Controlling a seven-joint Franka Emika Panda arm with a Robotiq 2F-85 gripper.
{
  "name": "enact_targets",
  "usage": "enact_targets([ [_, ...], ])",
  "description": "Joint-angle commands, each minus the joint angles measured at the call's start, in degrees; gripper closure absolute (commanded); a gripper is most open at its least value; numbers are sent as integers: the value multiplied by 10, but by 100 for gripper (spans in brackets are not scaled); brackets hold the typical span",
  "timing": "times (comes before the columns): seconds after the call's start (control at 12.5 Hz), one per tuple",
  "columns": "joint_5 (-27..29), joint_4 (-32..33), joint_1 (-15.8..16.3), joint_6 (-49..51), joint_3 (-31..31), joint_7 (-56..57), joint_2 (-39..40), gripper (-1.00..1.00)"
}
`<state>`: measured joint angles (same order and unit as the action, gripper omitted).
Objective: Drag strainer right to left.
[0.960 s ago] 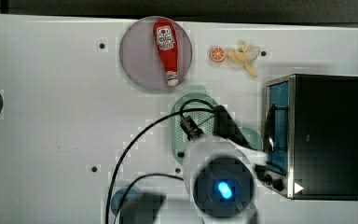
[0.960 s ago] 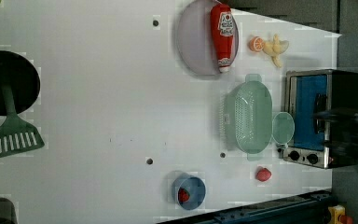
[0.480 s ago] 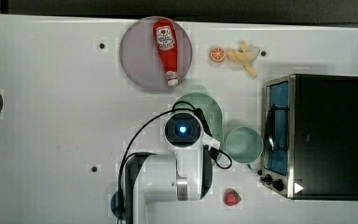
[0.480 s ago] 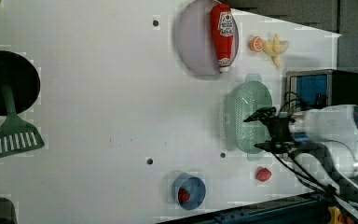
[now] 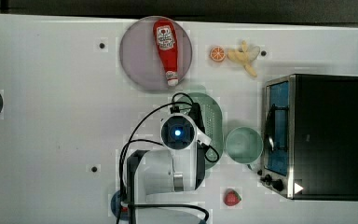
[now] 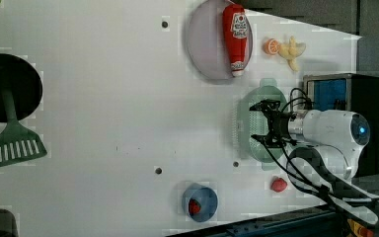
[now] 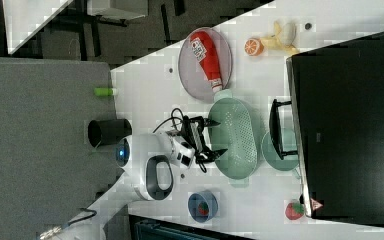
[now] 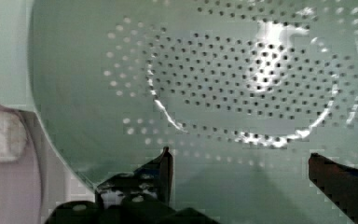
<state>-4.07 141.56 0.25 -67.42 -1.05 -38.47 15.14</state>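
Note:
The strainer [image 5: 213, 122] is a pale mint-green oval with a dotted bottom, lying on the white table between the grey plate and the toaster oven. It also shows as the strainer [image 6: 248, 127] and the strainer [image 7: 236, 137]. My gripper [image 6: 259, 123] hangs over it, open, with nothing between its fingers. In the right view the gripper [image 7: 219, 136] spans the strainer's edge on the right view's left side. Up close, the gripper [image 8: 242, 165] stands just above the strainer's perforated bottom [image 8: 242, 79]; I cannot tell whether a fingertip [image 8: 165, 163] touches the wall.
A round mint-green cup [image 5: 244, 144] sits between strainer and toaster oven [image 5: 314, 135]. A ketchup bottle [image 5: 166, 49] lies on the grey plate [image 5: 137, 56]. Orange slice [image 5: 217, 53], banana [image 5: 243, 57], strawberry [image 5: 231, 198], blue bowl [image 6: 201, 201], and a black pan with green spatula [image 6: 11, 143] are around.
The arm came mostly straight down, and the gripper now hangs over the strainer. The strainer has not moved. The fingers stayed open.

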Motion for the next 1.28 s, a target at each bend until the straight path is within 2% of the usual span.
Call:
enact_targets([
  [0.08,7,7,3,-52,2,-48,40,-100],
  [0.64,14,4,33,-75,-15,-125,63,-100],
  [1.28,23,-25,109,-44,-17,-145,81,-100],
])
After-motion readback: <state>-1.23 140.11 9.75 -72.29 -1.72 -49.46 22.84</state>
